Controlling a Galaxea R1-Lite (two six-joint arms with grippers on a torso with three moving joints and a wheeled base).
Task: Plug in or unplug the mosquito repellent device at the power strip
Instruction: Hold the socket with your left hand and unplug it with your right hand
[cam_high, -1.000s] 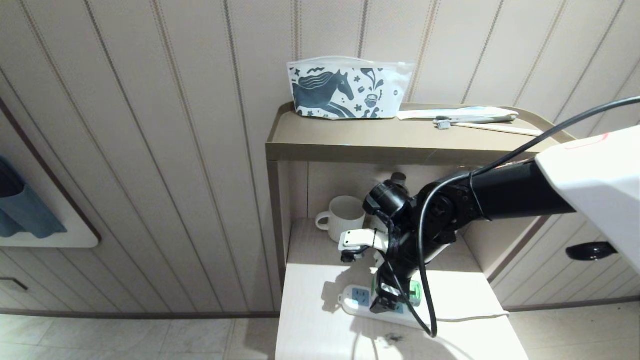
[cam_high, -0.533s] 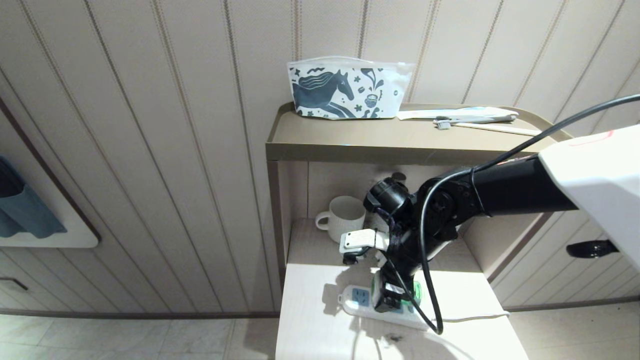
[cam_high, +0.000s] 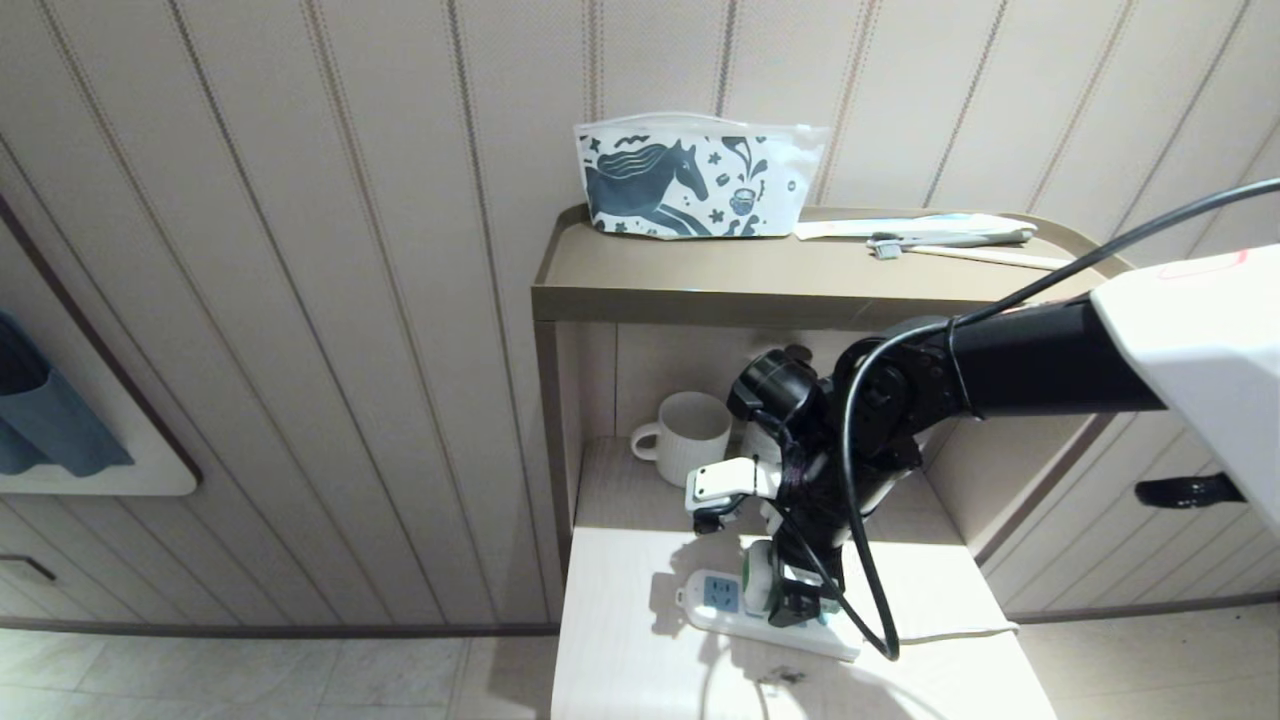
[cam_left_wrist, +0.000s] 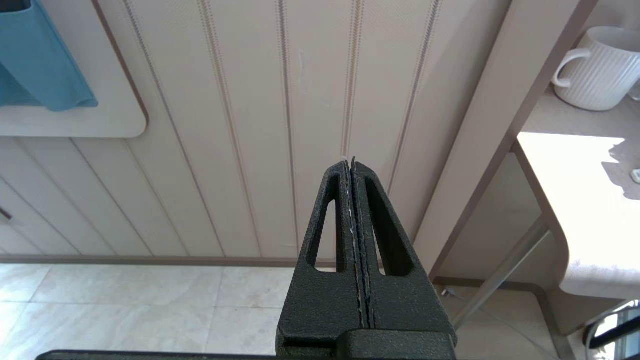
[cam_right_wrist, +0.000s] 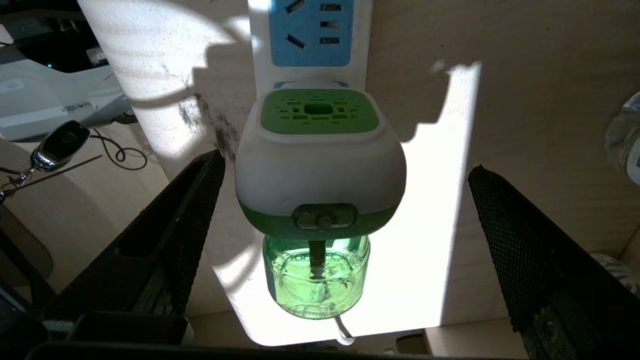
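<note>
If we close our wide-open right gripper (cam_right_wrist: 345, 235) unevenly around the mosquito repellent device (cam_right_wrist: 320, 160), it could twist in the power strip (cam_right_wrist: 311, 35).

power strip (cam_high: 765, 615): middle hidden behind the right arm (cam_high: 830, 470); prongs of mosquito repellent device (cam_right_wrist: 320, 165) not visible against it. Water bottle (cam_right_wrist: 622, 140) beside strip cut off at frame edge.

The mosquito repellent device (cam_right_wrist: 320, 160) has a smooth satin white plastic shell with a matt green vented patch (its bottle is see-through green). The power strip (cam_right_wrist: 310, 35) is glossy plastic; the tabletop (cam_high: 640, 670) is pale woodgrain, scuffed.
</note>
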